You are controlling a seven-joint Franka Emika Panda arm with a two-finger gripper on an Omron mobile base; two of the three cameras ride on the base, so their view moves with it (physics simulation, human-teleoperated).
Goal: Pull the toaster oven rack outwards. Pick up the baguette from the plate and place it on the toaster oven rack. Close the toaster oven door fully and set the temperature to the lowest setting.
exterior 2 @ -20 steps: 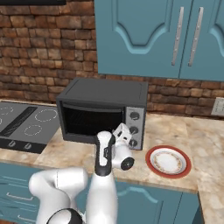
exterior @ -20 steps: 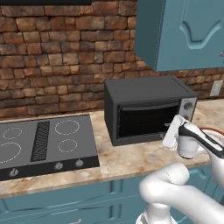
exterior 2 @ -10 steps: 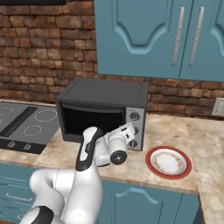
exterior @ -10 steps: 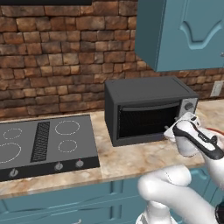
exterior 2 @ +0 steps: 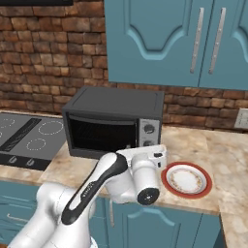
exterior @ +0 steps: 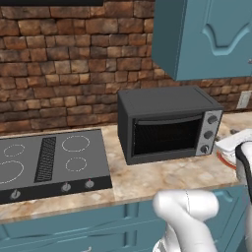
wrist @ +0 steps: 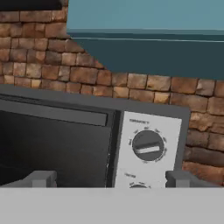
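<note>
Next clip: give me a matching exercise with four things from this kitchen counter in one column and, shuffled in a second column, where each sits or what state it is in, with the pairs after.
Things:
1. boxy dark grey toaster oven
2. round white plate with a red rim
3. flat black cooktop
4. wide dark door with a glass window

Places or states:
A. shut against the oven front
B. on the counter, on the oven's knob side, nothing on it
C. against the brick wall, under the blue cabinets
D. set into the counter, on the oven's side away from the knobs

Pairs: 1-C, 2-B, 3-D, 4-A
</note>
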